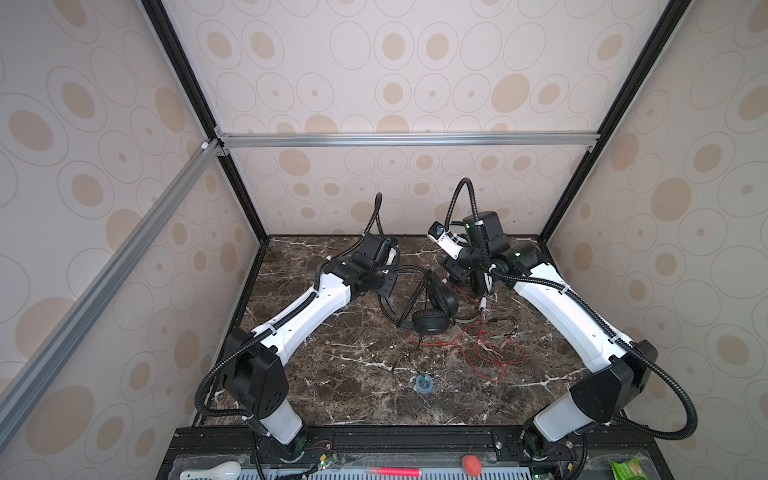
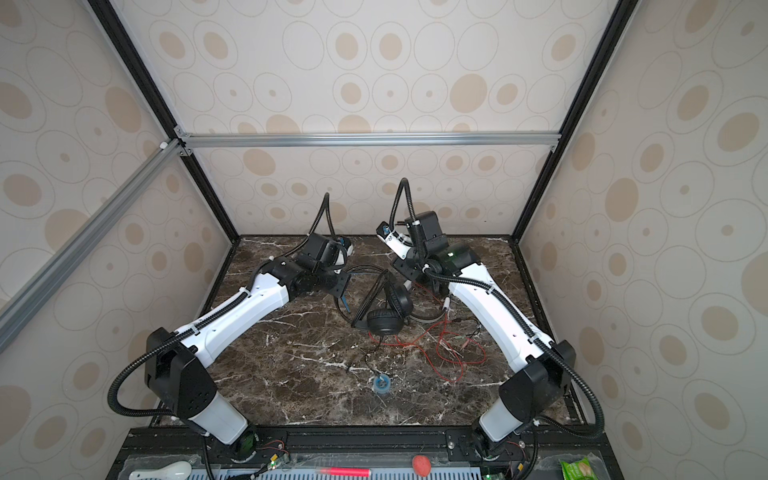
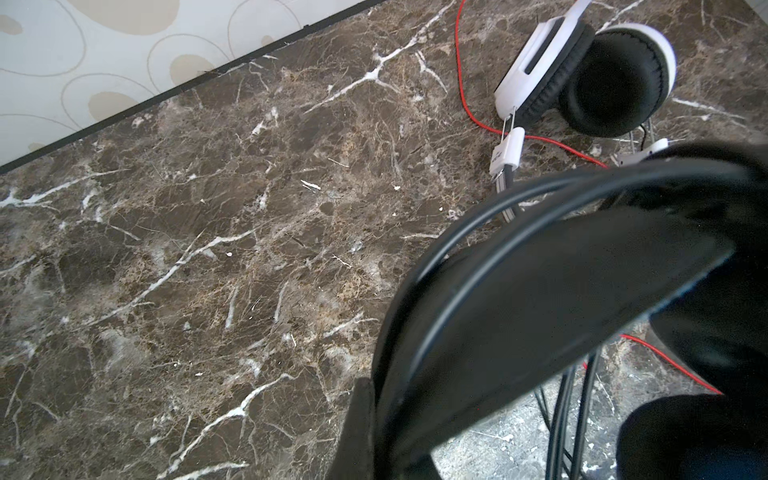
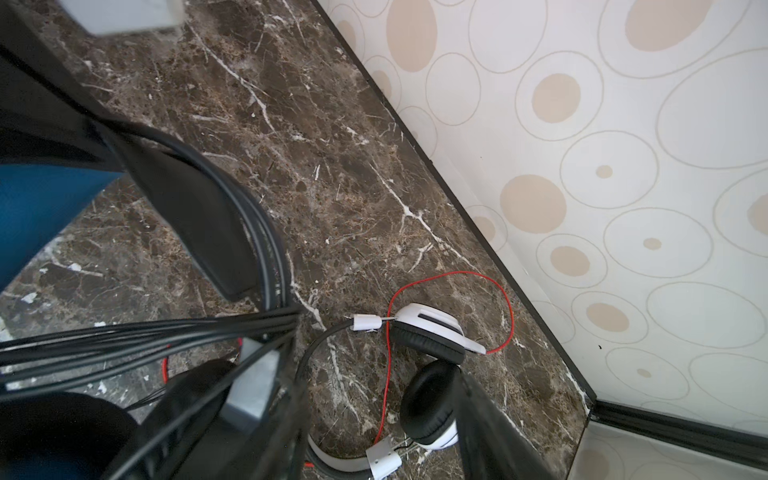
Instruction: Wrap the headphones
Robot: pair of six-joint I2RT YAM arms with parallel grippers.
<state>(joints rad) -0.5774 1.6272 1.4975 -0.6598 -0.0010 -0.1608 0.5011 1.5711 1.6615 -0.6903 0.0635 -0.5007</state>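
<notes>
Winding stage, by my guess: strands of the black cord (image 4: 166, 334) lie along the band. Left gripper (image 1: 386, 291) is clamped tight on the black headphones (image 1: 432, 320) at mid-table, with the band tipped up off the marble table (image 1: 332, 374). Right gripper (image 1: 453, 272) sits near the band, jaws apart and nothing in them. White headphones (image 4: 428, 328) lie behind, red cord (image 1: 498, 357) sprawled loose. Next, likely: pinch the slack black tail and carry it round the band while the left gripper holds steady.
</notes>
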